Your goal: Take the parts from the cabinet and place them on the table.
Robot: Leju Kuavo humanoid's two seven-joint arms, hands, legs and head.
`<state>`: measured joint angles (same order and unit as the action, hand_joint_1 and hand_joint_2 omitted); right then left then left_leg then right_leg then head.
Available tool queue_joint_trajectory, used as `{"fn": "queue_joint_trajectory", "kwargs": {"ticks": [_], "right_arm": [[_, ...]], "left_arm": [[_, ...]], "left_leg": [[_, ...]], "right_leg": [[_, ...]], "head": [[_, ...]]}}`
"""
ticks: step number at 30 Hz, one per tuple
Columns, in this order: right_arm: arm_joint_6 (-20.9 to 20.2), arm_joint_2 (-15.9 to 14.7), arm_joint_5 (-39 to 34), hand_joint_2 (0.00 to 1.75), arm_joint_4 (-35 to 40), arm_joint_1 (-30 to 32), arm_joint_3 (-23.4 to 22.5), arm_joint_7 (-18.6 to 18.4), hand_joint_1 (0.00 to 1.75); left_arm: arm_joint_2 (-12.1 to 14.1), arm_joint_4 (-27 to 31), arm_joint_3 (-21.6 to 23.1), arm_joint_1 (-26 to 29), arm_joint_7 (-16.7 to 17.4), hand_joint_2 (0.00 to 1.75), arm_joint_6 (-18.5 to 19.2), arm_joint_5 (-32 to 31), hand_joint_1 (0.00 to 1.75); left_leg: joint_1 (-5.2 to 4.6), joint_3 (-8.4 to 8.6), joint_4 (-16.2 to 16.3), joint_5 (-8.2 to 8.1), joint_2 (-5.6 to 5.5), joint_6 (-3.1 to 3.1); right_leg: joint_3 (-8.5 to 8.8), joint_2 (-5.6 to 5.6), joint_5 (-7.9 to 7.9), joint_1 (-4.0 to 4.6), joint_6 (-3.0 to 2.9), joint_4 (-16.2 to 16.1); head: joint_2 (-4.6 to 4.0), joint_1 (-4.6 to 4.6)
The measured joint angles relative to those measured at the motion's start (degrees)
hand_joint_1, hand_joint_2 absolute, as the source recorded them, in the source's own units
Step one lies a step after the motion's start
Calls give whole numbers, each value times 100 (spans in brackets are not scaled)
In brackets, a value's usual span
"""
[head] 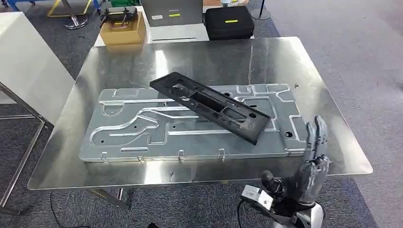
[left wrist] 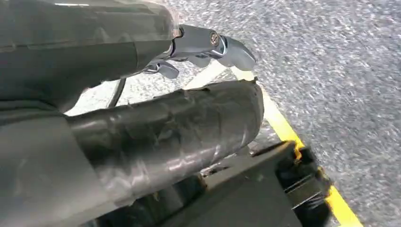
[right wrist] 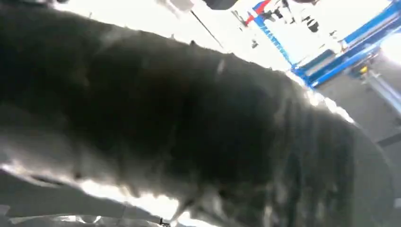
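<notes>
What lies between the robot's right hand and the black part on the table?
In the head view, a corner of the silver stamped plate and a bare strip of the shiny table lie between the right hand and the black part.

A stamped panel point(head: 190, 126) is lying flat on the bench point(head: 328, 95), ahead and left of the right hand point(head: 311, 164). A long frame part point(head: 211, 105) is lying slantwise on that panel. A cardboard box point(head: 123, 29) and a case point(head: 229, 21) are sitting beyond the bench's far edge.
</notes>
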<state>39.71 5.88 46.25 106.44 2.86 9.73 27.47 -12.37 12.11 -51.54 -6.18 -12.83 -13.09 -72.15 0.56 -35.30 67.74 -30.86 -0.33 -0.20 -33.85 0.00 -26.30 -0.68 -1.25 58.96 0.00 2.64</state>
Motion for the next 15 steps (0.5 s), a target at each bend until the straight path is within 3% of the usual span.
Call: {"fn": "queue_joint_trajectory", "kwargs": {"ticks": [1, 2, 5, 6, 7, 8, 9, 11, 12, 13, 15], "right_arm": [[0, 31, -46, 0, 37, 43, -20, -11, 0], [-7, 41, -128, 0, 68, 79, -31, -74, 0], [-2, 37, -124, 0, 72, 155, -30, -230, 0], [0, 35, -70, 0, 78, 186, -31, -251, 0], [0, 35, -32, 0, 98, 222, -28, -273, 0], [0, 35, 15, 0, 111, 258, -24, -286, 0], [0, 33, 50, 0, 116, 276, -7, -297, 0], [0, 33, 178, 0, 116, 331, 33, -339, 0], [0, 33, 278, 0, 116, 354, 35, -337, 0], [0, 33, 355, 0, 116, 372, 35, -319, 0], [0, 44, 400, 0, 116, 388, 35, -267, 0]], "left_arm": [[2, 0, -2, -1, -2, 0, -11, 11, 0], [7, 0, -6, -2, -4, 0, -13, 30, 0], [11, 0, -37, 22, -24, 0, -28, 76, 0], [15, 0, -46, 43, -26, 0, -35, 92, 0], [13, 0, -52, 58, -31, 0, -46, 109, 0], [15, 0, -59, 62, -31, 0, -65, 114, 0], [15, 0, -70, 64, -28, 0, -81, 118, 0], [15, 0, -90, 70, -28, 0, -79, 118, 0], [20, 0, -92, 77, -28, 0, -79, 118, 0], [22, 0, -96, 84, -26, 0, -72, 116, 0], [22, 0, -103, 87, -26, 0, -59, 105, 0]], "left_leg": [[0, 298, -564, 238, 0, 28], [-5, 459, -941, 220, -1, 65], [-55, 437, -943, 275, -6, 120], [-56, 434, -954, 294, -5, 152], [-5, 458, -1026, 365, 8, 222], [-6, 446, -1051, 397, 20, 258], [-6, 414, -1051, 424, 24, 303], [-17, 353, -1044, 451, 37, 324], [-20, 320, -1033, 467, 40, 320], [-20, 289, -1018, 479, 41, 312], [-19, 248, -975, 490, 40, 295]], "right_leg": [[5, 1, 0, 0, 3, 12], [-1, -1, 3, 4, 22, 15], [-25, 1, 43, 19, 130, 18], [-17, 2, 64, 13, 165, 1], [-33, 7, 41, 34, 205, 19], [-69, 2, -97, 6, 224, 133], [-189, 4, -353, 2, 246, 435], [-550, 3, -847, -11, 287, 1332], [-673, 3, -965, -13, 301, 1664], [-671, 2, -934, -18, 309, 1733], [-237, 1, -556, -25, 297, 1063]], "head": [[0, 0], [0, 0], [0, 2], [0, 2], [0, 2], [0, 9], [0, 13], [0, 11], [0, 13], [0, 11], [0, 13]]}}
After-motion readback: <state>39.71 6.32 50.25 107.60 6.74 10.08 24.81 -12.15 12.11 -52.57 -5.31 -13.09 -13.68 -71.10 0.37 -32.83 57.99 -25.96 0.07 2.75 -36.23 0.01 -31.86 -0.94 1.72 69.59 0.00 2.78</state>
